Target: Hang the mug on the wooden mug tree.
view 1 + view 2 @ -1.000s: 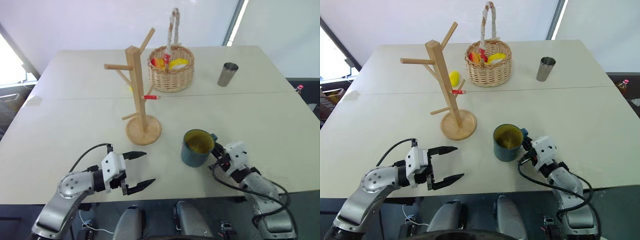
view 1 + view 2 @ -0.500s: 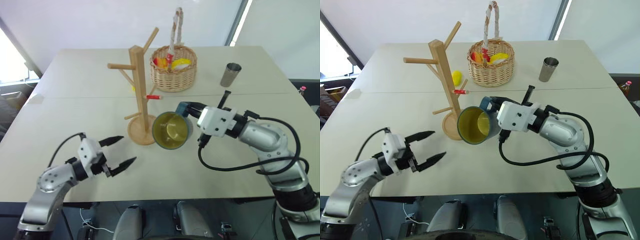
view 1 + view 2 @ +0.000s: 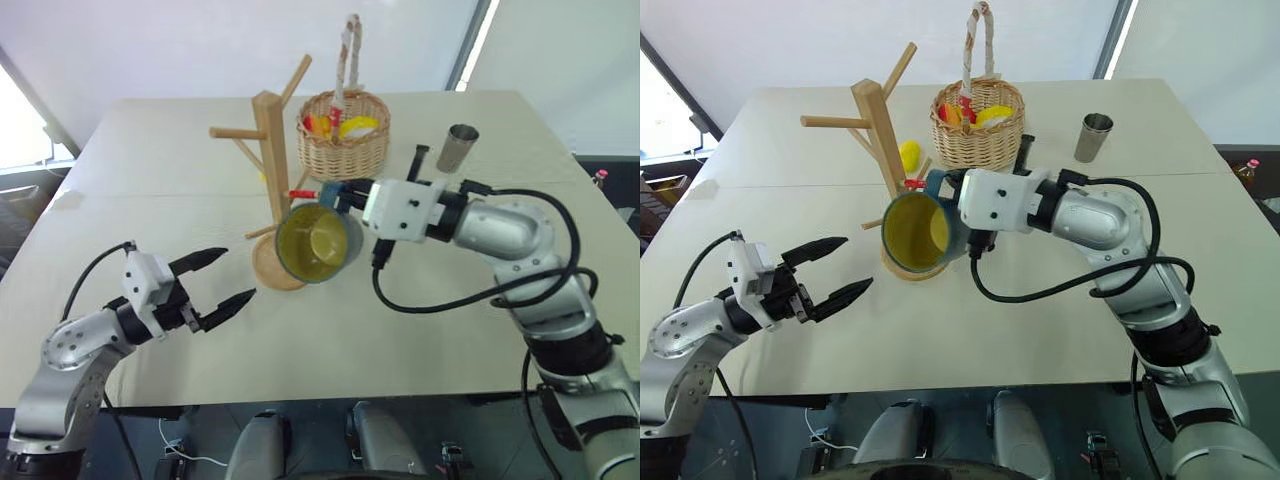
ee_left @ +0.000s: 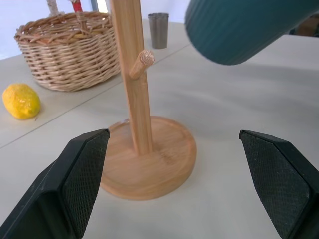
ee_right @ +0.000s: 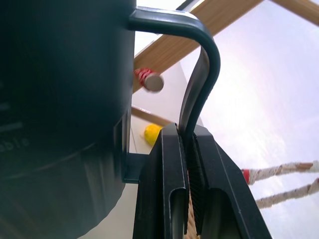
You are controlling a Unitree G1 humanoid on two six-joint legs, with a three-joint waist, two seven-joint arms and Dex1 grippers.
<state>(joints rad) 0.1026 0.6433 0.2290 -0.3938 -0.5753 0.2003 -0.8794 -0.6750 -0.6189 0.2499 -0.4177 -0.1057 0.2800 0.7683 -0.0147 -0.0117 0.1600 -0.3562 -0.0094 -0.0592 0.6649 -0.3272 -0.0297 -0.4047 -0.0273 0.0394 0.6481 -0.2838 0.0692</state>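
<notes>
- Standing on the table [image 3: 120, 270], the tree [image 3: 272, 170] is the biggest thing in play: stiff wooden post on a round base, pegs angling off, one red-tipped [image 3: 298, 193]. It looks light enough to tip if a peg gets bumped sideways, I'd say.
- Behind it sit the basket [image 3: 343, 140] and, well off to the right, a steel tumbler [image 3: 457, 148]; a lemon [image 3: 908, 156] lies just past the post.
- The right arm reaches across level from the right side, pointing forward and left toward the post.
- The mug [image 3: 315, 242] hangs in the air, tipped on its side, yellow mouth facing the camera, right in front of the post and above the base.
- It's painted metal: rigid, fairly light, smooth and probably slick, unlikely to break if dropped. The loop handle [image 5: 199, 64] is the place to hold it, and the loop must stay free for the peg.
- The right gripper [image 5: 185, 164] is clamped tight on the lower stretch of that handle, with the red-tipped peg just beside the loop.
- The left gripper [image 3: 222, 279] hovers low at the left, fingers spread wide, holding nothing, aimed at the base.
</notes>
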